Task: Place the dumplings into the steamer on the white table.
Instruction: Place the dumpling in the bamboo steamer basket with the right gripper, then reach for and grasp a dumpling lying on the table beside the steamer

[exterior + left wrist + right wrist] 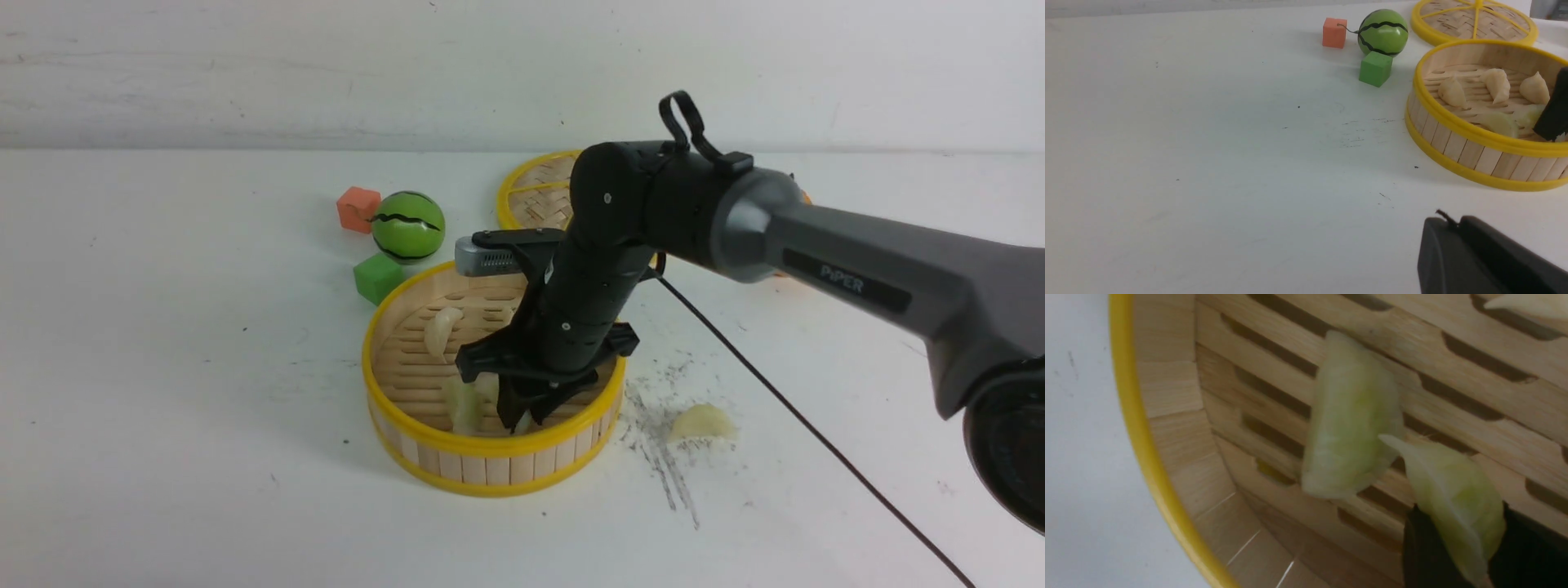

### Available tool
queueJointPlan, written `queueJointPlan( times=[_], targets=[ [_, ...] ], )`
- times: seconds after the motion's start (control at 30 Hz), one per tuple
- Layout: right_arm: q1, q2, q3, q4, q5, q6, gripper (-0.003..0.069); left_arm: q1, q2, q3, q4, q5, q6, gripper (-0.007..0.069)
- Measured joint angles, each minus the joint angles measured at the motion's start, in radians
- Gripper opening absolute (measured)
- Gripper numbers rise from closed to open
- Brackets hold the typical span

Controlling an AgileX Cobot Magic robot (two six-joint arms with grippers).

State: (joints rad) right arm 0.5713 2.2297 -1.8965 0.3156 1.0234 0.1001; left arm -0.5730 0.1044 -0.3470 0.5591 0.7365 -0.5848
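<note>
The steamer (pixel 490 474) stands mid-table on the white table (pixel 163 408), and its rim also shows in the right wrist view (pixel 1131 396). My right gripper (pixel 522 416) reaches down inside it, shut on a pale green dumpling (pixel 1453 490) just above the slatted floor. A second green dumpling (pixel 1349 420) lies beside it, and a cream one (pixel 441 331) lies farther back. From the left wrist view, three cream dumplings (pixel 1496 83) and a green one (pixel 1498 122) show in the steamer (pixel 1453 122). One cream dumpling (pixel 702 423) lies on the table, right of the steamer. My left gripper (pixel 1447 222) is shut and empty, off to the steamer's left.
The flat woven lid (pixel 535 196) lies behind the steamer. A toy watermelon (pixel 408 226), an orange cube (pixel 358 209) and a green cube (pixel 377 278) sit at its back left. A black cable (pixel 816 433) crosses the table near grey scratch marks (pixel 661 457).
</note>
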Motion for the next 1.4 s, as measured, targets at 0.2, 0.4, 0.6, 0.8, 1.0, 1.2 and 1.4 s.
queueJointPlan(
  times=[0.2,0.4,0.6,0.8,1.0,1.2,1.4],
  targets=[
    [0.000,0.001,0.000,-0.006,-0.020,0.041,0.0413,0.000,0.000,0.000,0.000,0.000,0.000,0.0039],
    [0.000,-0.061,0.001,-0.025,-0.012,-0.017,0.0507,0.000,0.000,0.000,0.000,0.000,0.000,0.0039],
    [-0.020,-0.244,0.000,-0.157,0.014,-0.194,0.0514,0.000,0.000,0.000,0.000,0.000,0.000,0.0039],
    [-0.148,-0.272,0.043,-0.257,0.167,-0.401,0.0514,0.000,0.000,0.000,0.000,0.000,0.000,0.0039],
    [-0.221,-0.183,0.177,-0.224,0.150,-0.575,0.0504,0.000,0.000,0.000,0.000,0.000,0.000,0.0045],
    [-0.211,-0.117,0.197,-0.207,0.059,-0.709,0.0497,0.000,0.000,0.000,0.000,0.000,0.000,0.0049],
    [-0.211,-0.057,0.198,-0.202,0.059,-0.718,0.0391,0.000,0.000,0.000,0.000,0.001,0.000,0.0049]
  ],
)
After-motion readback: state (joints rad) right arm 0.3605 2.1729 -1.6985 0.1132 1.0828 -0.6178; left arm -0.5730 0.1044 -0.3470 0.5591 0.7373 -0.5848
